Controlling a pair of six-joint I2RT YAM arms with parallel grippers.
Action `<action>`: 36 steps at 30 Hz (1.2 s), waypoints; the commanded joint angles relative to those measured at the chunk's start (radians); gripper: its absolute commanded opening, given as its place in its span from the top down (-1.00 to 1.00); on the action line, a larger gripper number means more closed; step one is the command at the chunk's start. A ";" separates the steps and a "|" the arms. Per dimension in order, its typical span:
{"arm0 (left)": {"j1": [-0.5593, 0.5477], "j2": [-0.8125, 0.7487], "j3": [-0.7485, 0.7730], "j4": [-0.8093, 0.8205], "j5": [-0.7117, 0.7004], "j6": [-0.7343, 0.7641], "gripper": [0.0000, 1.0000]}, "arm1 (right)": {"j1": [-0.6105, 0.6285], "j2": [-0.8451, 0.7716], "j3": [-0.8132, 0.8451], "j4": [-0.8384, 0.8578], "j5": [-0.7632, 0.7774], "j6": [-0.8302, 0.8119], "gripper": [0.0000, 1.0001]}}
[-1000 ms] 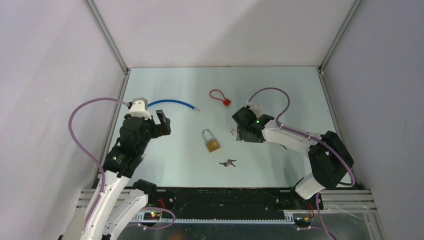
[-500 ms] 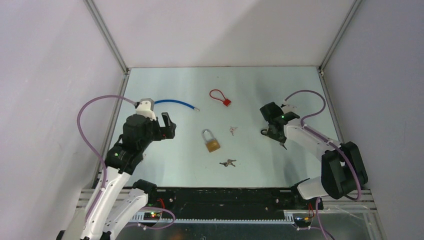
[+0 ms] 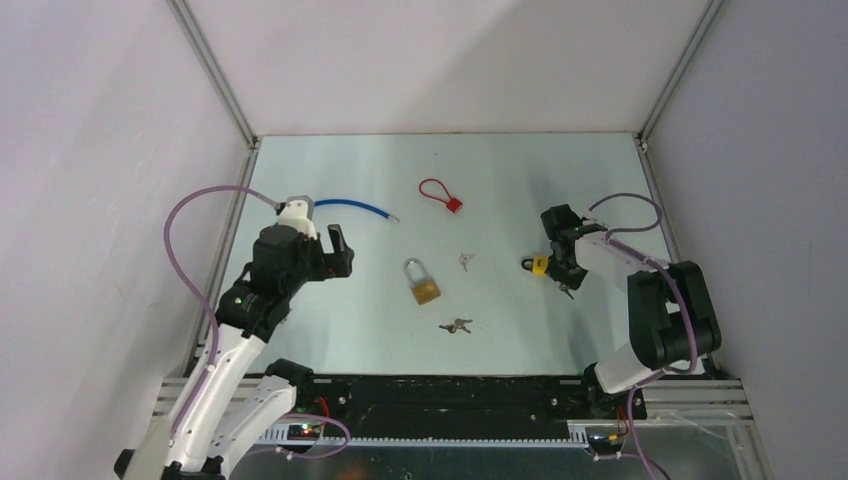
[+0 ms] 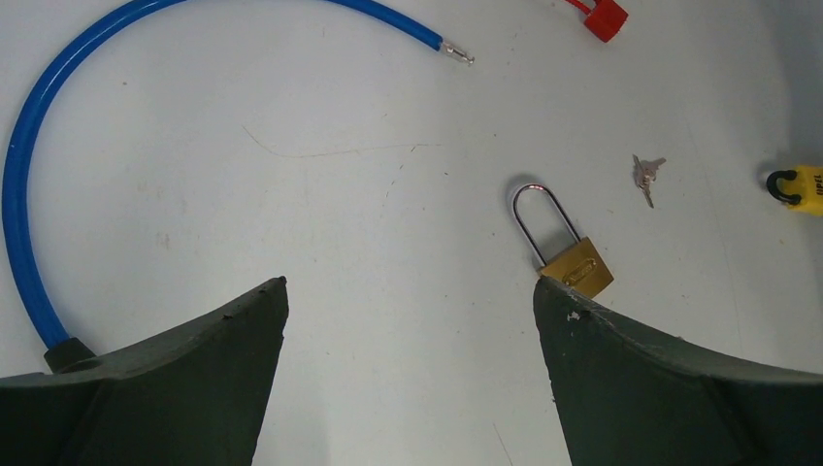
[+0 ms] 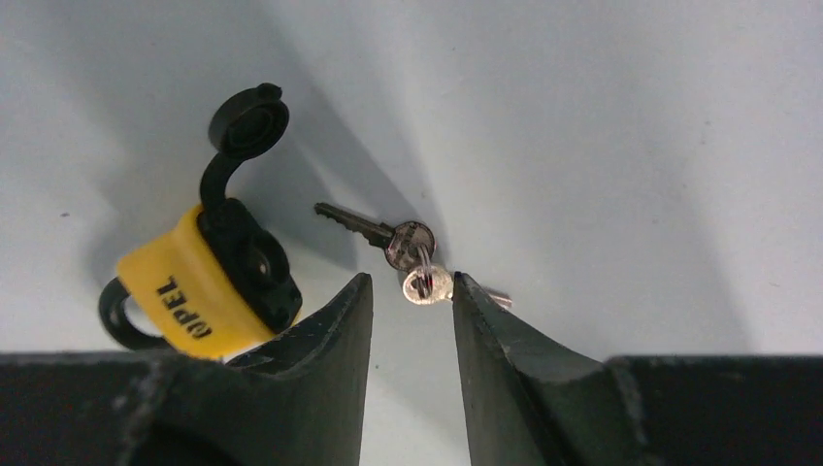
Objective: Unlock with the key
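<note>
right wrist view: right gripper (image 5: pixel 410 280) is straddling the keys (image 5: pixel 408 243) beside the yellow padlock (image 5: pixel 184 286), jaws half-spread, pinch unclear, likely readying a pickup; left gripper (image 4: pixel 410 282) is hovering spread wide.

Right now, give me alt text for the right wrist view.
Two small silver keys on a ring lie at the tips of the narrowly parted right gripper. Beside them lies a yellow padlock, its black cap flipped open.
</note>
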 commanded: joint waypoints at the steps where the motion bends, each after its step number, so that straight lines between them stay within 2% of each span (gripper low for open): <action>1: 0.005 0.000 0.012 0.011 0.018 0.014 -0.99 | -0.025 0.059 -0.023 0.068 -0.033 -0.003 0.22; 5: 0.005 0.004 0.012 0.010 0.020 0.013 -0.99 | -0.039 0.065 -0.053 0.108 -0.037 -0.012 0.40; 10: 0.005 0.007 0.016 0.012 0.058 0.008 -0.99 | -0.044 0.009 -0.087 0.120 -0.063 -0.029 0.99; 16: 0.003 -0.005 0.030 0.016 0.091 -0.037 -0.99 | 0.054 -0.172 -0.120 0.086 -0.012 -0.044 1.00; 22: -0.021 -0.013 0.011 0.060 0.202 -0.147 -0.99 | 0.280 -0.412 -0.121 0.115 0.016 -0.099 1.00; 24: -0.034 -0.014 -0.006 0.101 0.244 -0.191 -0.99 | 0.384 -0.477 -0.121 0.167 -0.001 -0.137 1.00; 30: -0.103 0.001 -0.047 0.255 0.341 -0.304 -0.99 | 0.551 -0.573 -0.121 0.449 -0.147 -0.298 1.00; 36: -0.152 0.053 -0.024 0.337 0.357 -0.352 -0.99 | 0.613 -0.533 -0.119 0.681 -0.367 -0.427 1.00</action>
